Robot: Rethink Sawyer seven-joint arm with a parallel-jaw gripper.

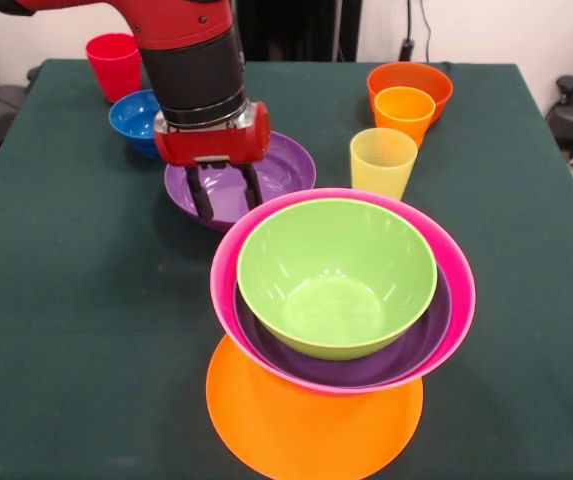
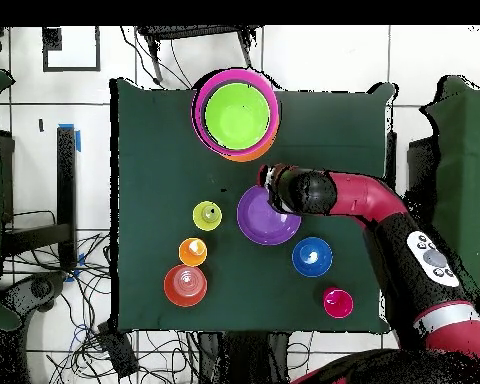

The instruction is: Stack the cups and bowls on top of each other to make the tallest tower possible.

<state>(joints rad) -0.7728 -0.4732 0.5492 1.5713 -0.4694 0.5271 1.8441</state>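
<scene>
The red and black arm's fingers [image 1: 226, 198] hang parted over the near rim of the loose glossy purple plastic bowl [image 1: 281, 165], one finger inside the rim and one at or just outside it, with nothing gripped yet as far as the front view shows. Just beyond the fingertips, toward the camera, stands the tower [image 1: 341, 300]: a lime green plastic bowl [image 1: 331, 270] nested in a second purple bowl [image 1: 421, 335], inside a large pink bowl [image 1: 456, 290], on the flat orange base bowl [image 1: 311, 425].

The main risk, in my judgement, is a thin rim grasp: smooth plastic pinched at one edge may tilt or slip free when lifted. The pink rim lies very near the fingers, so a swing toward the tower could nudge it off its base.

Behind the fingers sit the small blue bowl [image 1: 134, 118] and red plastic cup [image 1: 114, 64]. To one side stand the translucent yellow cup [image 1: 382, 160] and the orange-yellow cup [image 1: 404, 112], beside the red-orange bowl [image 1: 436, 82], on the green table [image 1: 66, 330].
</scene>
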